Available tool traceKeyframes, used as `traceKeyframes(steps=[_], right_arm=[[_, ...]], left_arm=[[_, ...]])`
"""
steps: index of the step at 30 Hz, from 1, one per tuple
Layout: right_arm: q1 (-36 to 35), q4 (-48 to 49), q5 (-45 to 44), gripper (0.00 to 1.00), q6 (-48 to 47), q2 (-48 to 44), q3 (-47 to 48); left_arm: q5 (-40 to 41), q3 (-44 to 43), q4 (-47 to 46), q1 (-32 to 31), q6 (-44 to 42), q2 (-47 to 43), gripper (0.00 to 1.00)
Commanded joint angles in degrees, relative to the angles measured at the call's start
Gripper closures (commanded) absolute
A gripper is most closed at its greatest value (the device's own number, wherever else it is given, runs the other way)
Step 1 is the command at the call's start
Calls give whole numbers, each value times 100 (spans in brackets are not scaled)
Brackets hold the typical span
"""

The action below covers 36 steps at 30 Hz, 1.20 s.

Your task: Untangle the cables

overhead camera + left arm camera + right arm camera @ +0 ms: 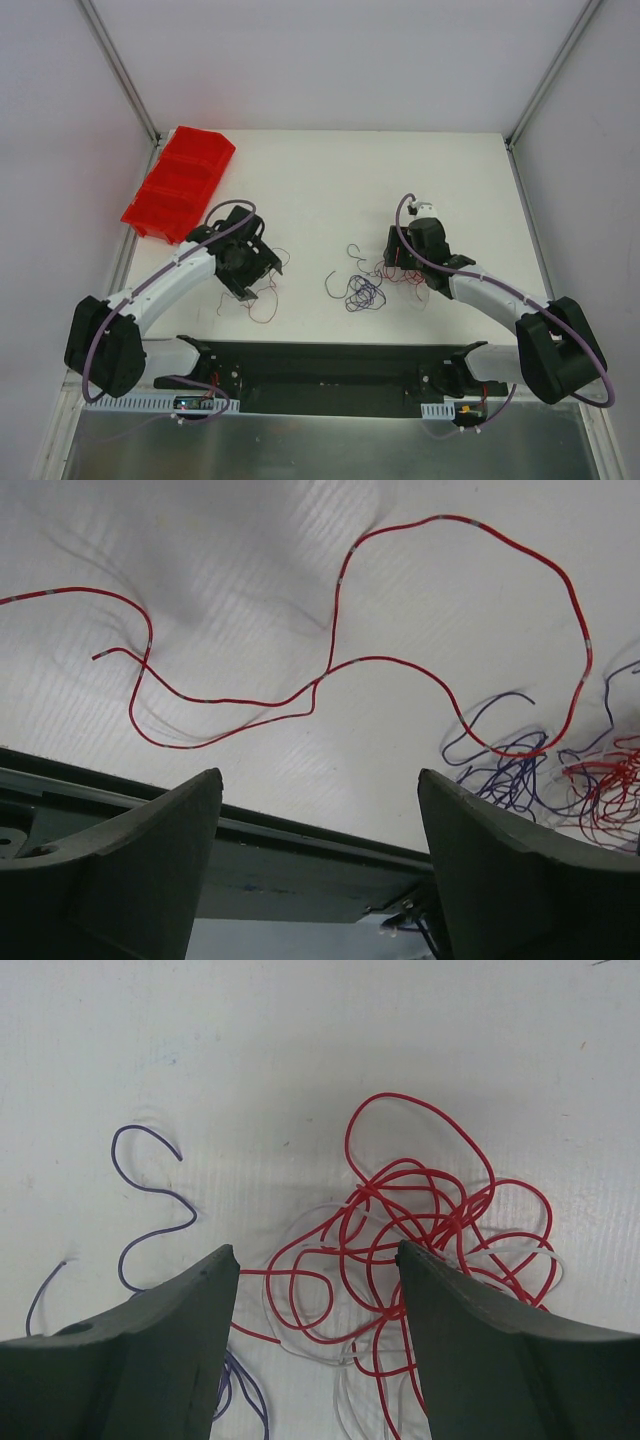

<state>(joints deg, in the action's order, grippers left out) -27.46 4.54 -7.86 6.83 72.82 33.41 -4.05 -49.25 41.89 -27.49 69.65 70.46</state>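
- L gripper (318, 785): jaws wide, nothing btwn; loose red cable (400, 662) on table (250, 540) just beyond.
- R gripper (315, 1252): jaws wide, over red tangle (400, 1205); purple cable (150, 1190) beside.

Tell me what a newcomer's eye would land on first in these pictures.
The bright red plastic bin at the far left edge of the white table stands out most. Next comes the knot of thin red and pale grey-white wires lying beneath the open right gripper, with loose purple wires curled between the two arms. One long red wire lies spread out alone before the open left gripper.
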Motion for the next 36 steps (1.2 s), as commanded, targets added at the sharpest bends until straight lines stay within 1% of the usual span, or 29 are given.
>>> traceKeyframes(steps=[1,4,6,8,10,15,17,20,21,22,24,26,27,30,33,36], right_arm=[[39,223,100,32,46,-48,8],[57,241,109,32,46,-39,8],[66,250,126,32,55,-39,-1],[74,250,135,32,55,-39,8],[83,267,153,32,73,-39,-10],[118,302,206,32,90,-31,-19],[127,320,249,32,99,-31,-27],[136,337,285,32,108,-31,-36],[127,346,293,32,108,-31,-45],[136,355,311,32,117,-22,-45],[136,364,329,32,126,-22,-45],[154,364,346,32,134,-4,-45],[145,373,364,32,134,4,-45],[162,364,364,32,143,5,-45],[180,364,381,32,143,-13,-54],[180,373,417,32,152,13,-62]], left_arm=[[370,-347,355,-117,769,529,26],[327,-488,460,-117,944,1021,38],[151,-497,469,-160,1121,1320,39],[142,-550,487,-178,1226,1567,39],[308,-611,539,-187,1314,1716,40],[993,-673,671,-196,1428,1954,53],[1265,-691,706,-205,1446,2077,61],[1539,-691,724,-222,1429,2288,66],[1609,-691,733,-222,1429,2332,69],[1705,-699,724,-240,1411,2385,76],[1907,-734,716,-275,1341,2438,84],[2180,-813,724,-354,1201,2412,97],[2268,-840,724,-371,1122,2368,100],[2462,-910,689,-416,797,2096,100],[2567,-946,444,-407,-18,1684,100],[2585,-981,119,-372,-1011,1235,100]])
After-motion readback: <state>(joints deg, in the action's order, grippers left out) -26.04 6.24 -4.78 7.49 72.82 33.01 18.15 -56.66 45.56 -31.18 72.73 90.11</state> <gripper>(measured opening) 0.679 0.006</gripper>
